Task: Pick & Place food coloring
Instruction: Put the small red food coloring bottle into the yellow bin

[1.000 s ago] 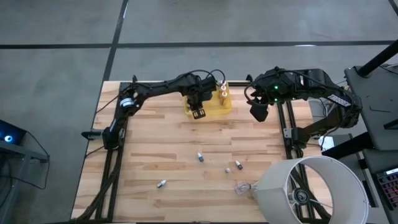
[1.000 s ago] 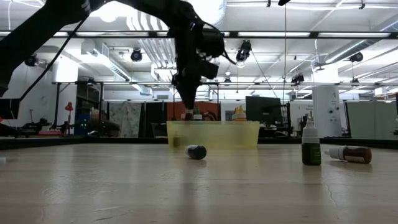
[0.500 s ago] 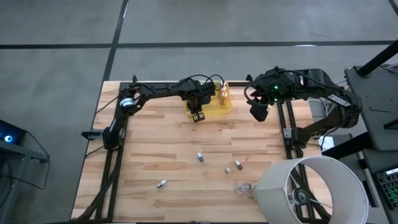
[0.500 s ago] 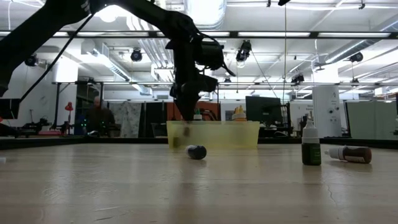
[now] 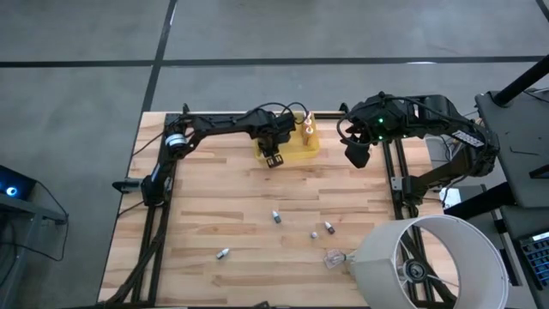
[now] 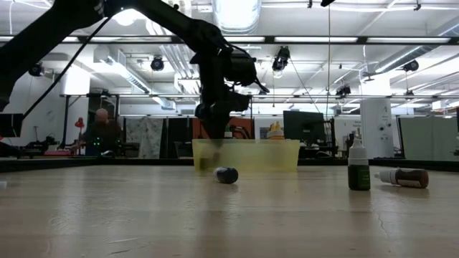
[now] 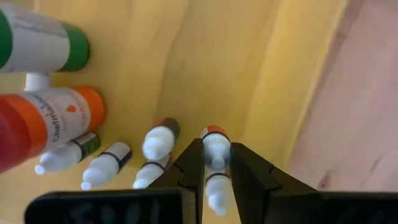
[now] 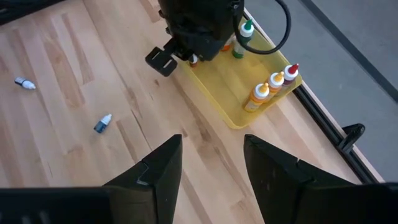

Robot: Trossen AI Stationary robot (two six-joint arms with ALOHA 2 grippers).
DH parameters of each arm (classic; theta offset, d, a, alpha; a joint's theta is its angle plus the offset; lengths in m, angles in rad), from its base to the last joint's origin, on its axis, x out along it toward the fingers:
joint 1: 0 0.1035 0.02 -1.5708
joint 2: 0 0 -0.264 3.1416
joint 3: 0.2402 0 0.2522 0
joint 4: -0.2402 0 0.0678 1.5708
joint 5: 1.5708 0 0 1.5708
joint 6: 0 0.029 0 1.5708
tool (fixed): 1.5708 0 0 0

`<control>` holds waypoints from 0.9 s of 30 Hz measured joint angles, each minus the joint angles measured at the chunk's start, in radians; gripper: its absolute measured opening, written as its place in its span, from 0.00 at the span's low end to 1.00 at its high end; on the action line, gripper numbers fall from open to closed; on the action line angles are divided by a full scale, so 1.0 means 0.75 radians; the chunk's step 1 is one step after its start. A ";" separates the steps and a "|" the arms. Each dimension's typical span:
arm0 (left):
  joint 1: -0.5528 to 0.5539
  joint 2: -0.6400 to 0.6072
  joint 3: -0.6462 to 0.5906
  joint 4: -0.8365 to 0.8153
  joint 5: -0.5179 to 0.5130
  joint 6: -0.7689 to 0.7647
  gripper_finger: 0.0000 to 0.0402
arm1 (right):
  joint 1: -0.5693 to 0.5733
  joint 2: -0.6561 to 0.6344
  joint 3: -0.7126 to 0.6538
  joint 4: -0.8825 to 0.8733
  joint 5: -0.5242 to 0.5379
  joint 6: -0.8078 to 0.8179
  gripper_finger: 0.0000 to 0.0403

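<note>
My left gripper [image 7: 216, 163] reaches down into the translucent yellow tray [image 5: 302, 151] at the table's far side and is shut on one tiny food coloring bottle [image 7: 215, 144]. Several more tiny bottles [image 7: 159, 140] sit on the tray floor beside it, next to bigger green-capped [image 7: 38, 47] and orange [image 7: 60, 114] bottles. Other tiny bottles lie loose on the wood [image 5: 276, 216], [image 5: 328, 227], [image 5: 223, 253]. My right gripper [image 8: 211, 167] hangs open high over the table's far right, with nothing between its fingers. My left gripper pinches the tiny bottle between its two fingers, which come from above and point down. The bottle's red-orange end [image 7: 214, 130] sticks out past the fingertips toward the tray floor. I cannot tell whether that end touches the floor.
Three taller dropper bottles [image 8: 273, 84] stand at the tray's far right end. A clear crumpled plastic scrap [image 5: 334, 258] and a big white lampshade [image 5: 429, 262] sit at the near right. In the low view a green bottle [image 6: 358, 172] stands upright and a brown one [image 6: 406, 177] lies flat.
My left gripper has gone down with the tiny bottle, from above the tray's rim to inside the tray. Its fingers have stayed shut on the bottle.
</note>
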State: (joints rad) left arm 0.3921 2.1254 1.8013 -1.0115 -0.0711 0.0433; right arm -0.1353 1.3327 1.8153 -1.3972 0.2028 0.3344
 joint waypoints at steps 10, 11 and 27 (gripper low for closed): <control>0.011 0.001 -0.042 0.012 0.009 -0.003 0.10 | 0.000 0.000 0.000 -0.001 0.001 -0.002 0.41; 0.011 0.001 -0.046 0.013 0.011 -0.004 0.10 | 0.000 0.000 0.000 0.000 0.002 -0.002 0.41; 0.012 0.001 -0.055 0.044 0.048 -0.022 0.10 | 0.000 0.000 0.000 0.001 0.012 -0.007 0.41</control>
State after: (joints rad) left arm 0.4011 2.1262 1.7603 -0.9783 -0.0353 0.0265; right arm -0.1356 1.3327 1.8153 -1.3968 0.2115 0.3293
